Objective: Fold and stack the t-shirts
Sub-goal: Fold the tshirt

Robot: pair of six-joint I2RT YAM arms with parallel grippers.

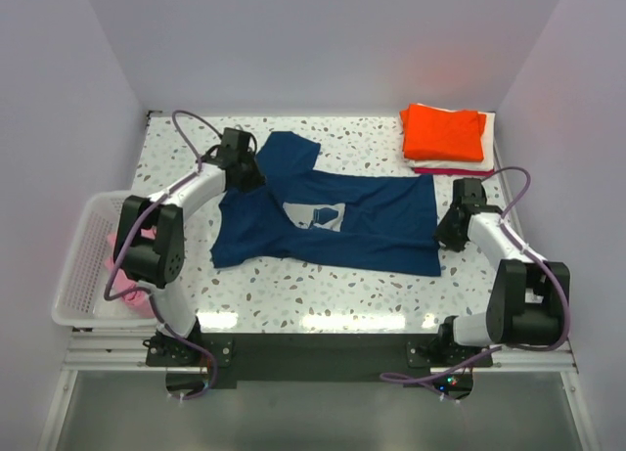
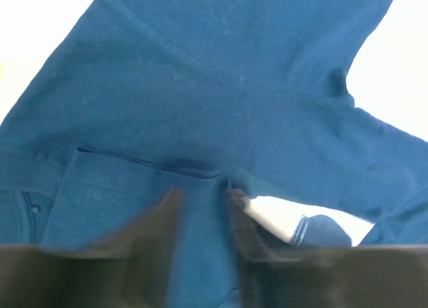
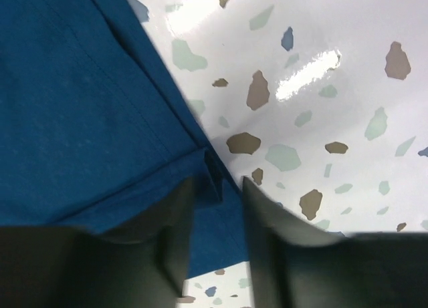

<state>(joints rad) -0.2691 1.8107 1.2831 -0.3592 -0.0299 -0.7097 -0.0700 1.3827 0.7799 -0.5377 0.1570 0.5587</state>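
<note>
A navy blue t-shirt (image 1: 362, 226) with a pale square chest print (image 1: 315, 216) lies spread across the table's middle. My left gripper (image 1: 245, 172) sits over its left shoulder by the collar. In the left wrist view the blurred fingers (image 2: 204, 201) stand apart with a fold of navy cloth (image 2: 200, 87) between them. Partway along the shirt's hem, my right gripper (image 1: 445, 231) hovers low; its fingers (image 3: 217, 188) stand open around the edge of the navy cloth (image 3: 67, 121) without pinching it. A folded orange t-shirt (image 1: 445, 130) tops a stack at the back right.
A white slatted basket (image 1: 73, 275) sits off the table's left edge with pink cloth (image 1: 122, 246) inside. White (image 1: 450, 160) and red (image 1: 440, 170) folded edges show beneath the orange shirt. Speckled tabletop (image 3: 321, 87) shows to the right of the hem.
</note>
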